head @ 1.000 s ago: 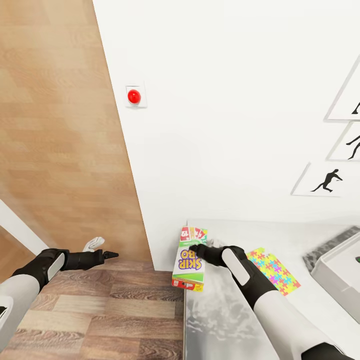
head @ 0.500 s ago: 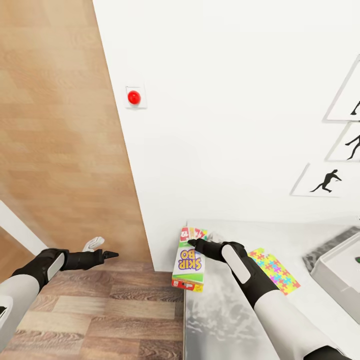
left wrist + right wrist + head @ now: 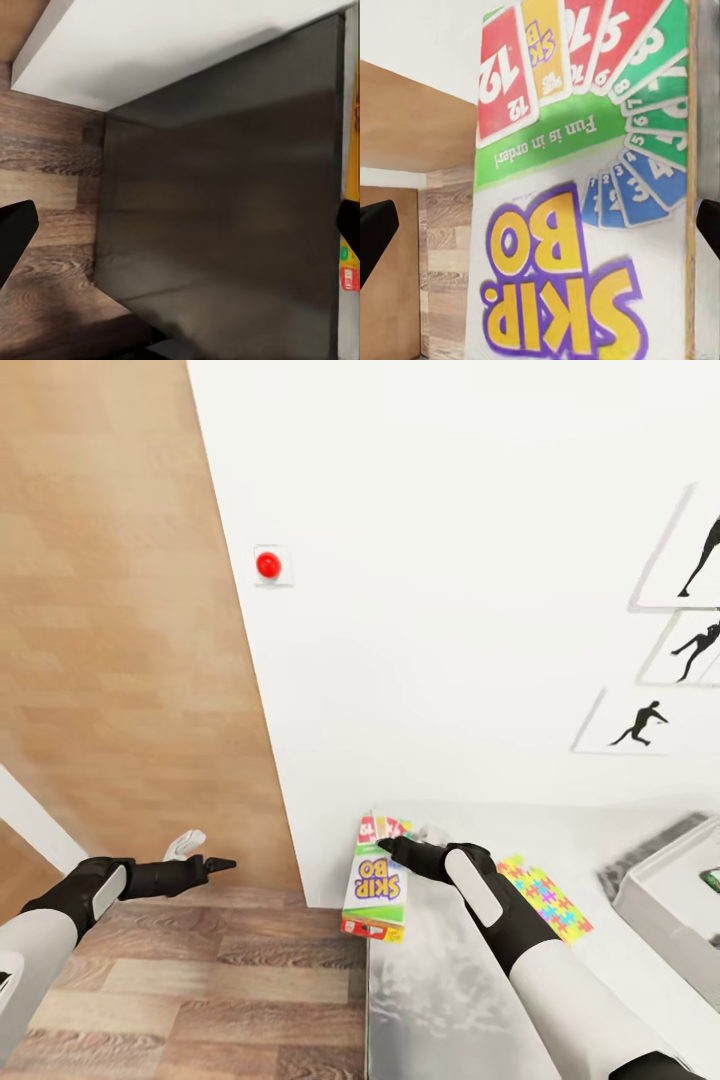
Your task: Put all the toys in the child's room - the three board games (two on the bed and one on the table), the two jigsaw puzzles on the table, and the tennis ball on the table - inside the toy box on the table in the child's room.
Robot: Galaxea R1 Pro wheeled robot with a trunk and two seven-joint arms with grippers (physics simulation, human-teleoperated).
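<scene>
1. White-grey and glossy, the long desk surface fills the lower right of the head view, its dark grey side panel filling most of the left wrist view.
2. At the surface's left edge lies the flat yellow-green Skip-Bo game box with purple lettering, one end slightly overhanging the edge — a fan of red, green and blue cards is printed on its lid.
3. Right gripper, black, rests over the box's upper part in the head view; in the right wrist view its jaws stand spread wide, one fingertip on either side of the box and not closed on it.
4. Just right of that forearm lies a thin jigsaw puzzle board of yellow, pink, blue and green pieces.
5. At the right edge of the frame sits the light grey tray-like toy box.
6. Left gripper hangs over the wood-plank floor at lower left — jaws open and holding nothing.
7. A red round button on a white plate sits on the white wall at upper left of centre.
</scene>
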